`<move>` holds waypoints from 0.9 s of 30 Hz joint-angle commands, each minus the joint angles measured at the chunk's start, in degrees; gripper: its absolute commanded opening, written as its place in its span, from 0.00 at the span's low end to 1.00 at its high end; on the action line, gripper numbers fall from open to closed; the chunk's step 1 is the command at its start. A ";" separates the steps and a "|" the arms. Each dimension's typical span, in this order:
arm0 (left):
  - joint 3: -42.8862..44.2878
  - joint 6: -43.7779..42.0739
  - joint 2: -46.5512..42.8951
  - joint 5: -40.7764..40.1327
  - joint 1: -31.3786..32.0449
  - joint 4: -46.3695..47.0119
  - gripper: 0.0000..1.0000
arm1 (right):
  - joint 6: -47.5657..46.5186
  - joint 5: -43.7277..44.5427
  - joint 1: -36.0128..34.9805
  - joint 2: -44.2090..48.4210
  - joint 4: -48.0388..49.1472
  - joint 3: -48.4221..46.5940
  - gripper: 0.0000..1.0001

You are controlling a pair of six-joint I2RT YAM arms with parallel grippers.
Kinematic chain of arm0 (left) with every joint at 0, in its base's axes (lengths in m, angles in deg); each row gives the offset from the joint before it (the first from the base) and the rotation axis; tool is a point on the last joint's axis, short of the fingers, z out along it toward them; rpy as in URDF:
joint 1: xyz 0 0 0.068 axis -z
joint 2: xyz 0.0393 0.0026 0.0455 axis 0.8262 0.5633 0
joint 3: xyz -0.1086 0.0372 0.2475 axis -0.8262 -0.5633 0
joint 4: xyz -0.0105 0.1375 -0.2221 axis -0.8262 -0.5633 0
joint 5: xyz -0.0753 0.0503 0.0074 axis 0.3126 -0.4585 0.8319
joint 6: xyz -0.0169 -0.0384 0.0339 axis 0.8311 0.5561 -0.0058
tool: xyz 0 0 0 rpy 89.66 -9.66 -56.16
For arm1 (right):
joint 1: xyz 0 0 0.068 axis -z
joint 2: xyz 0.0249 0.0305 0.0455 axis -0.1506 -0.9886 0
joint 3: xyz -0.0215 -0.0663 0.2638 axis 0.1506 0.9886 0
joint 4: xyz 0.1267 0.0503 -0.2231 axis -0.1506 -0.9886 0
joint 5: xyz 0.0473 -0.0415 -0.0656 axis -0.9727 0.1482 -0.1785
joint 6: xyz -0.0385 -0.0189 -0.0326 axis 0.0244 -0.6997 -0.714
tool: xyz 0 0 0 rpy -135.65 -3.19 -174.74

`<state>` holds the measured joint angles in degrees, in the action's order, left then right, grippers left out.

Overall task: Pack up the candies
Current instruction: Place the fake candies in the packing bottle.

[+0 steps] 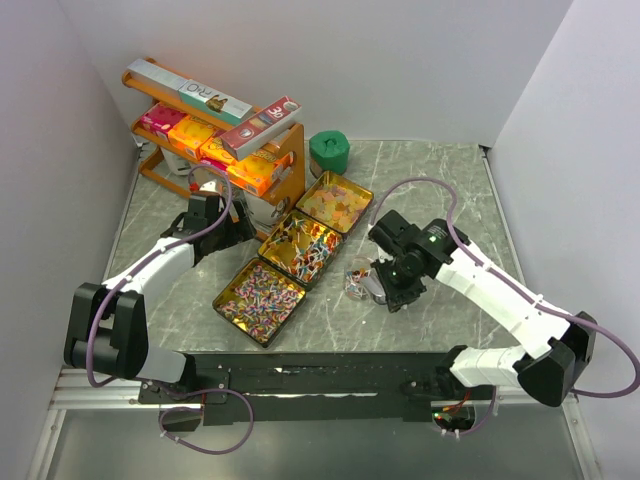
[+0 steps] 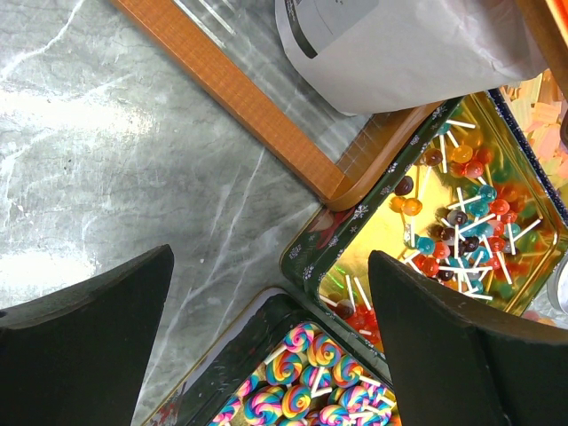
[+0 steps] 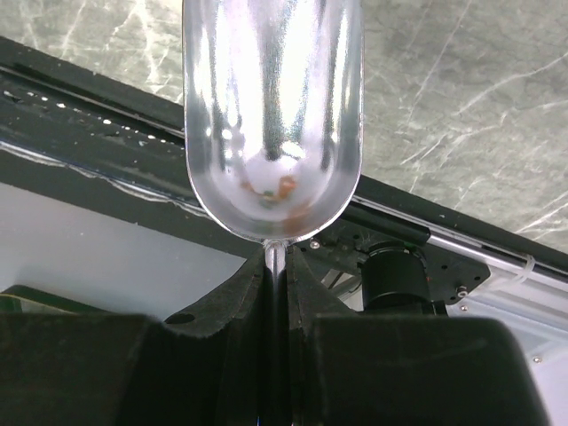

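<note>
Three open tins lie in a diagonal row. The near tin holds pink-purple-white swirl candies. The middle tin holds red-blue-yellow ball candies. The far tin holds orange-yellow candies. My left gripper is open and empty, hovering over the corner where the near and middle tins meet. My right gripper is shut on the thin handle of a shiny metal scoop, right of the tins. A few coloured specks show in the scoop's bowl.
A wooden rack with orange and pink boxes stands at the back left; its base and a white bag lie close to the left gripper. A green jar stands behind the tins. A clear shiny item lies by the right gripper.
</note>
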<state>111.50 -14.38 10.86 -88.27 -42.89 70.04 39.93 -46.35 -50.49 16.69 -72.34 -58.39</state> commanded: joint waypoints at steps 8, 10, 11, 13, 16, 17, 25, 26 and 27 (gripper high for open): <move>0.58 0.18 -1.56 -0.95 0.10 0.99 0.97 | -2.05 0.15 0.87 -1.48 -4.15 -5.34 0.00; 1.36 0.35 -1.48 -0.69 0.10 0.37 0.96 | -2.84 0.24 0.87 -1.14 -2.93 -6.13 0.00; 2.07 0.53 -1.47 -0.34 0.10 -0.42 0.96 | -3.98 -0.37 0.78 -0.35 -2.05 -6.57 0.00; 4.60 1.32 -0.86 0.10 0.10 -3.05 0.96 | -5.56 -1.34 0.78 0.79 1.29 -6.84 0.00; 6.90 2.02 -0.07 2.65 0.10 -4.64 0.96 | -9.08 -2.84 0.69 2.91 6.03 -6.75 0.00; 7.25 2.11 0.02 3.70 0.10 -4.73 0.97 | -11.09 -3.01 0.43 3.43 7.35 -6.75 0.00; 7.52 -0.70 -0.69 12.22 0.10 -3.24 0.96 | -24.97 6.82 -5.37 7.21 28.17 0.35 0.00; 7.70 -1.05 -0.68 13.02 0.10 -3.24 0.97 | -26.39 7.44 -6.24 7.30 32.46 0.97 0.00; 8.31 -1.48 -0.60 14.50 0.10 -3.24 0.96 | -27.79 8.31 -6.69 7.30 34.68 1.76 0.00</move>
<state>117.32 -14.32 10.88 -80.32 -42.89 65.91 21.53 -43.97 -54.99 22.31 -53.61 -59.31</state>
